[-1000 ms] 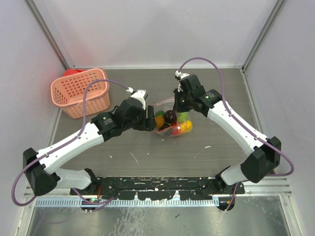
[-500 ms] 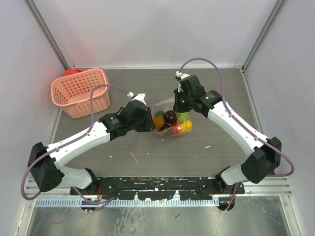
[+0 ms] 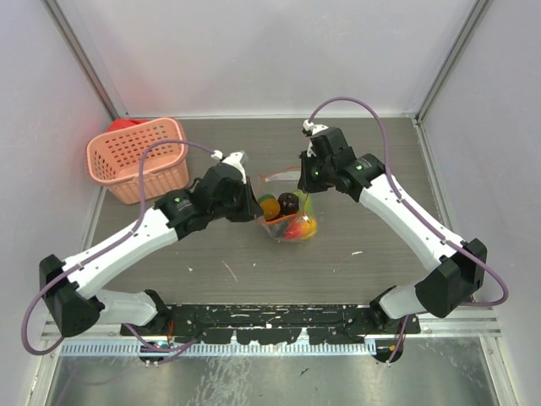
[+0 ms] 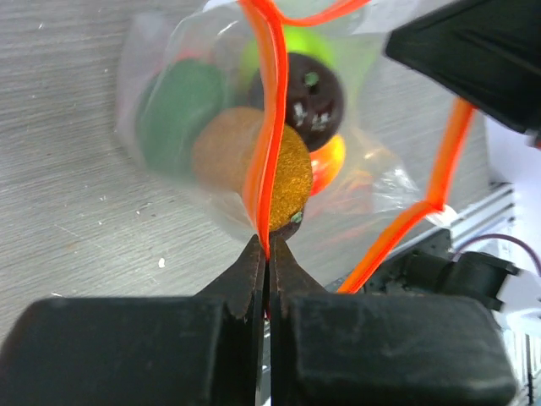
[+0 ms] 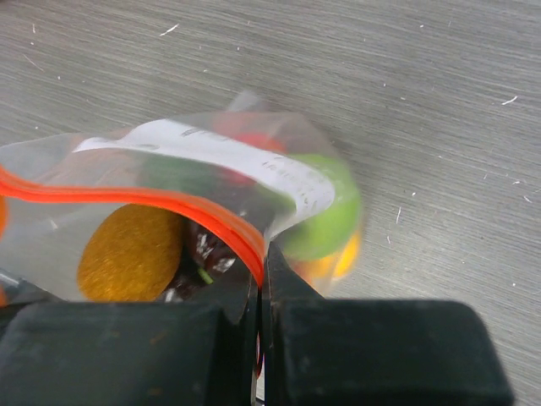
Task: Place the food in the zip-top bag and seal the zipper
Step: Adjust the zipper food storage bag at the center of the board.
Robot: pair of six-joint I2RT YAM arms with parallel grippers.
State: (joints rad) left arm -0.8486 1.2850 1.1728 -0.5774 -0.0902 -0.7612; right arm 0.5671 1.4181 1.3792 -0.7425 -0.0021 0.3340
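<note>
Left wrist: left claw point(image 4: 266, 249) pinched tight on the zipper point(image 4: 274, 127), food point(image 4: 224, 165) inside the bag point(image 4: 148, 59). Right wrist: right claw point(image 5: 260, 264) clamped on the zipper at the bag's opposite end.

Clear zip-top bag point(image 5: 203, 148) holds the food point(image 4: 226, 165); zipper point(image 4: 272, 127) gapes open.

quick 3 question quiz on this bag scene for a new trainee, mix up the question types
1. True or false: the left gripper is shut on the zipper.
2. The food lies: A all inside the zip-top bag, B all outside it, C partly spilled out.
3. Fill in: the right gripper is ____ on the zipper.
Key: 1 true; 2 A; 3 shut.
</note>
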